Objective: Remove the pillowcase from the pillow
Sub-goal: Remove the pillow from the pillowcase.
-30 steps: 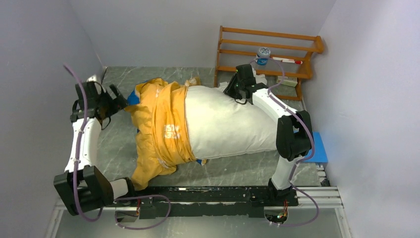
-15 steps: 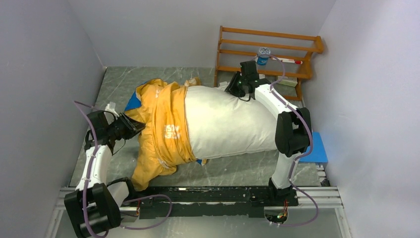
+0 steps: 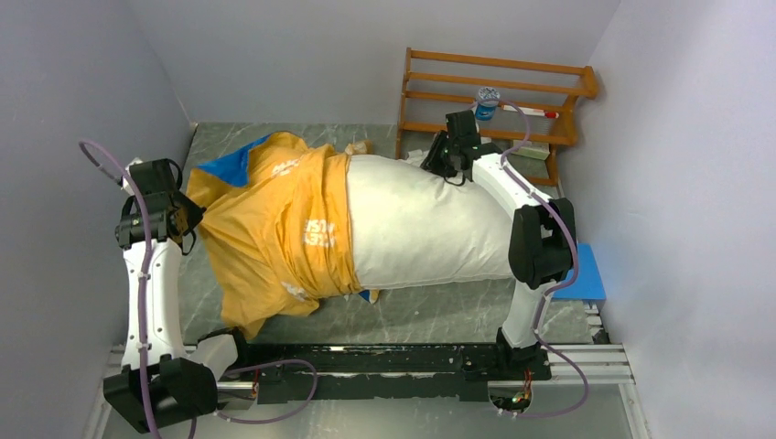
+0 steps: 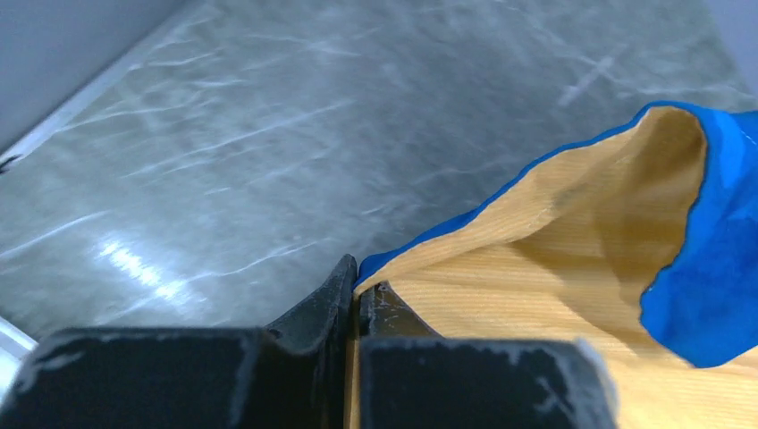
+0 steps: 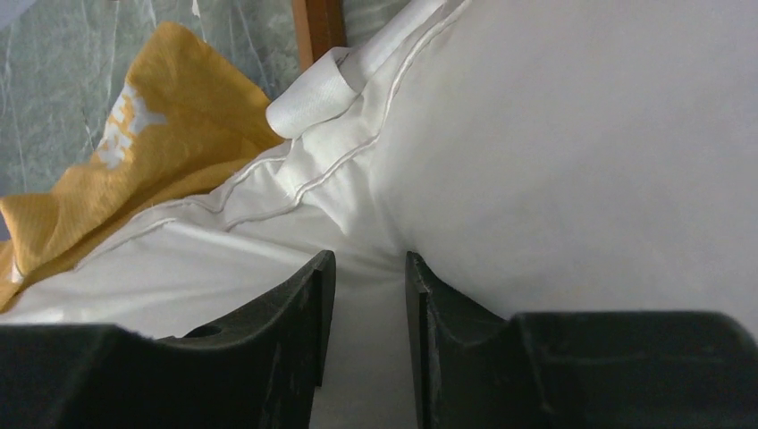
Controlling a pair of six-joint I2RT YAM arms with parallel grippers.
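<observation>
- Left claw [image 4: 357, 284]: shut tight on a corner of the pillowcase [image 3: 274, 229]. It sits out at the left side of the worktop [image 3: 430, 315], and cloth runs from its tips toward the pillow [image 3: 430, 229].
- Pillowcase: yellow face up, with a blue patch showing at the far-left corner. It is bunched over the pillow's left end only and stretches up off the worktop to the left claw.
- Pillow: lies with its long axis left-right across the worktop. The middle and right end are already bare white, and the left end is inside the case.
- Key relation: the case lies directly right of the left claw, in line with the pillow's long axis. My read is that the pull should go straight left along that axis, away from the other arm. The left arm is the nearer one to the case, but the right arm could reach it too.
- Right claw [image 5: 366, 268]: at the pillow's far edge toward the right end, fingers pinching a fold of white pillow fabric by the seam. It looks like the anchor.
- Rack [image 3: 499, 78]: wooden, just behind the right claw.
</observation>
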